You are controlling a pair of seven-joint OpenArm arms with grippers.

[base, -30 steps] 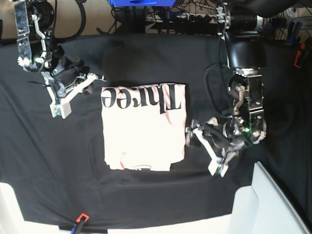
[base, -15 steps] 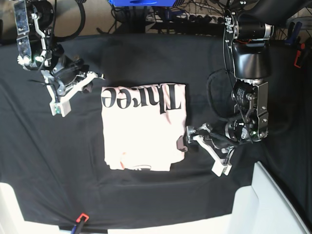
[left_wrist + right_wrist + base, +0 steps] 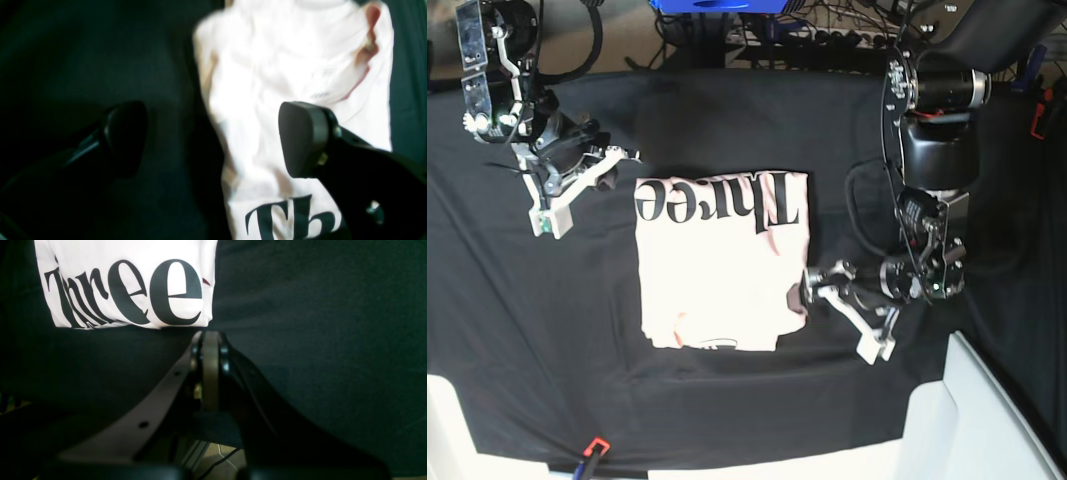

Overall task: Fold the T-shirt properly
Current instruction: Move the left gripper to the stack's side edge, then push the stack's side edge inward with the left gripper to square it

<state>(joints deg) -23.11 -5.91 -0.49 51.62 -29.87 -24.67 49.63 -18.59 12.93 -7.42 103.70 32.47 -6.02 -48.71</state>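
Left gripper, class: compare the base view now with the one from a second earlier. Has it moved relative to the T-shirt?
Yes. The left gripper has shifted toward the T-shirt, its open jaws now at the shirt's side edge.

We see the T-shirt (image 3: 722, 270) pale pink w/ black serif "Three" print at its 12 o'clock edge. Table cloth (image 3: 727, 400) plain black. Gripper pads (image 3: 302, 138) matte black; small red-orange clip (image 3: 594, 447) at 7 o'clock.
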